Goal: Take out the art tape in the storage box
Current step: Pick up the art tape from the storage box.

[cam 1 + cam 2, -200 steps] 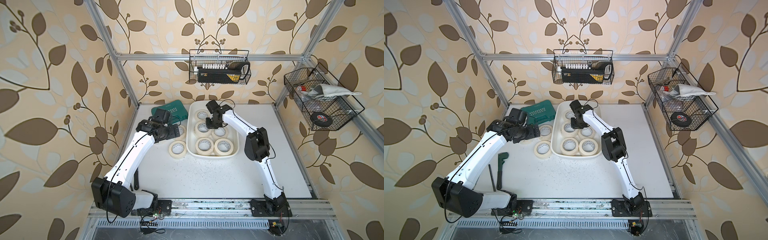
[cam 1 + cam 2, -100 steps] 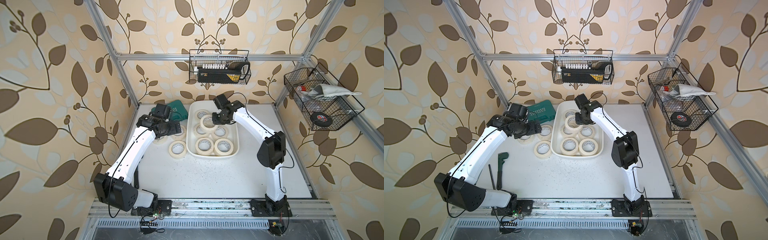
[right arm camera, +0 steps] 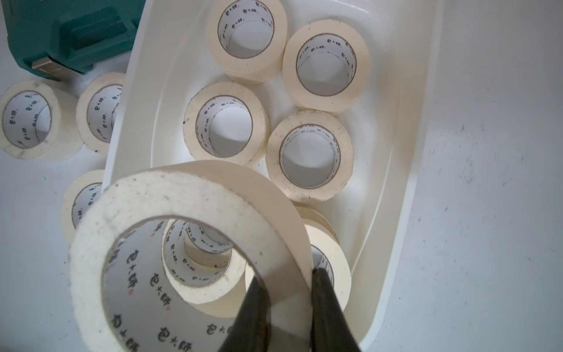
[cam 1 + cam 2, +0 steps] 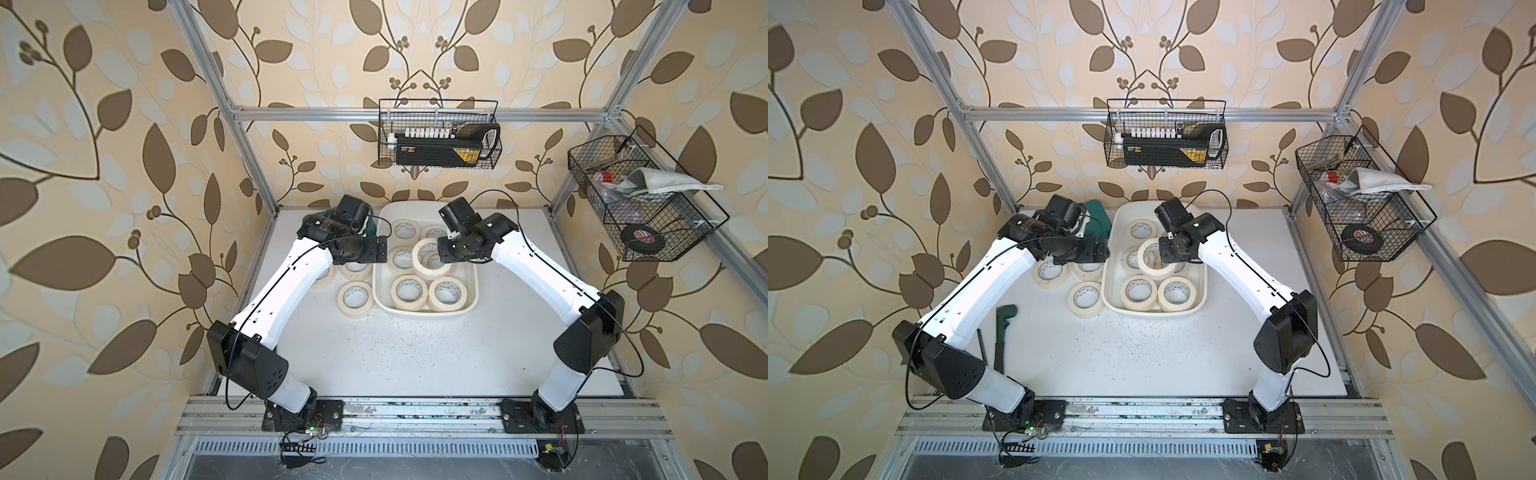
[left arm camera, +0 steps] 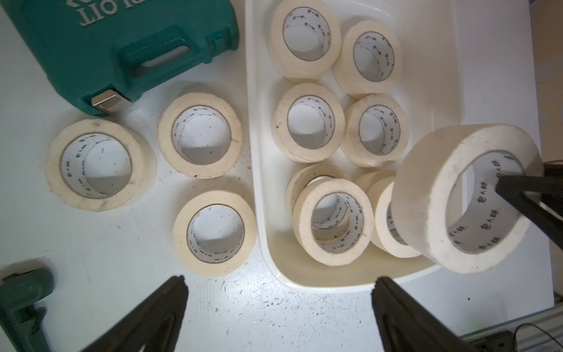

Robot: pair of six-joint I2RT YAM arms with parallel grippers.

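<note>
One art tape roll (image 3: 182, 195) hangs tilted above the storage box (image 4: 424, 314), lifted clear of the rolls beneath it. Your right end effector (image 3: 288, 283) is clenched on its wall, with one finger inside the printed core and the other against the outer face.

Under it, the boxed rolls (image 5: 279, 122) lie flat in two rows. At the end of the box nearest the arm bases, some sit stacked on others.

Just outside the box, on your left arm's side, three loose rolls (image 5: 165, 134) lie flat on the white counter (image 4: 415, 357), close together and near the box wall.

Your left end effector (image 5: 278, 282) hangs released, fingers spread wide and gripping nothing, above the counter beside that same wall.

A teal tool case (image 5: 122, 36) lies behind the loose rolls, towards the back wall. A green wrench (image 4: 1001, 332) lies on the counter near your left arm's base.

Farther out, a wire basket (image 4: 438, 141) hangs on the back rail. A second basket (image 4: 665, 199) on the right-hand frame holds a black tape roll (image 4: 640, 239) with a red and blue label
</note>
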